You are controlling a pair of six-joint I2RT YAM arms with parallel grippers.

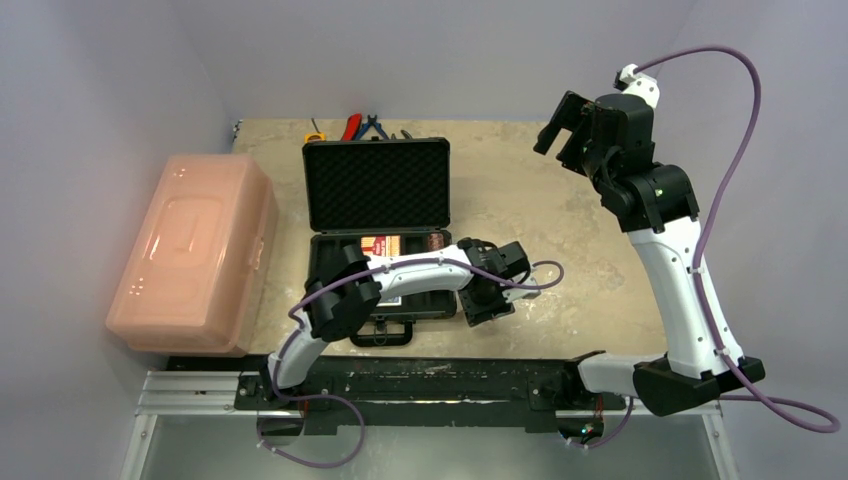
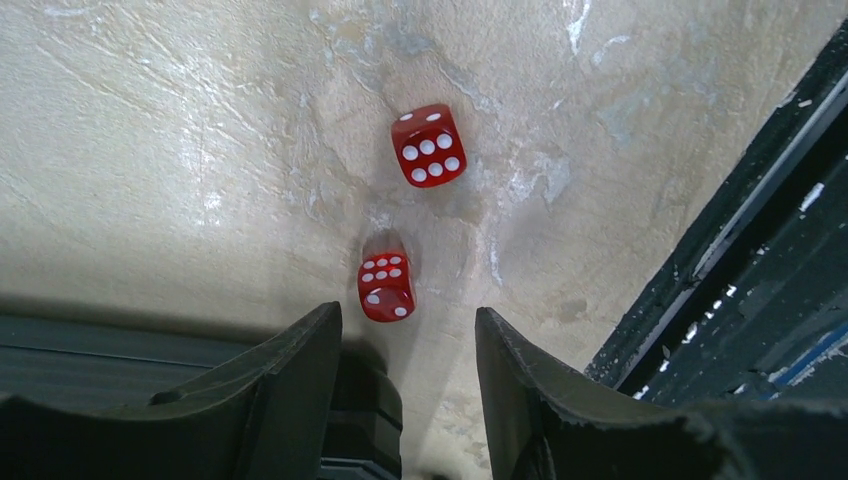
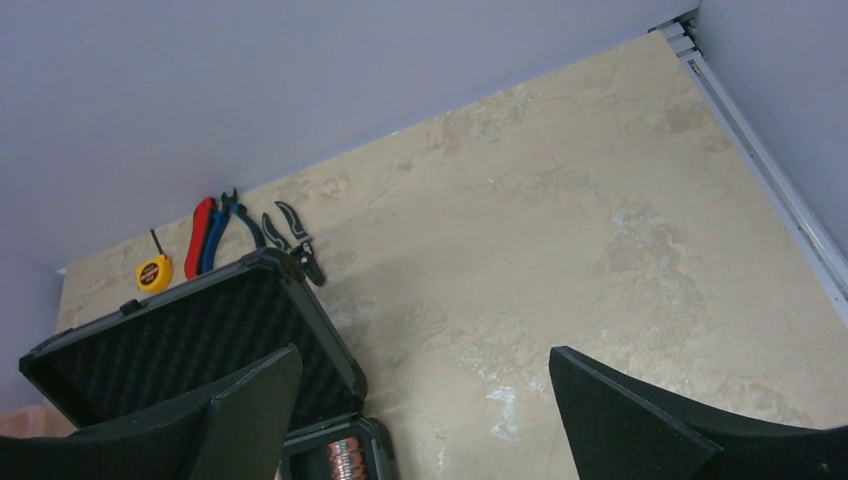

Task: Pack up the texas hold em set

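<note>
Lying on the table (image 2: 150, 150) beside the one open case (image 1: 377, 183), two dice (image 2: 427, 145) are seen, apart. The left gripper (image 2: 408, 330) is held spread and empty near them; the right gripper (image 3: 422, 352) is likewise spread, empty.

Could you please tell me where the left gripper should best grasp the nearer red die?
Across its two opposite side faces, from above: the nearer die sits flat on the table, apart from the other die, just ahead of the left gripper's open jaws.
</note>
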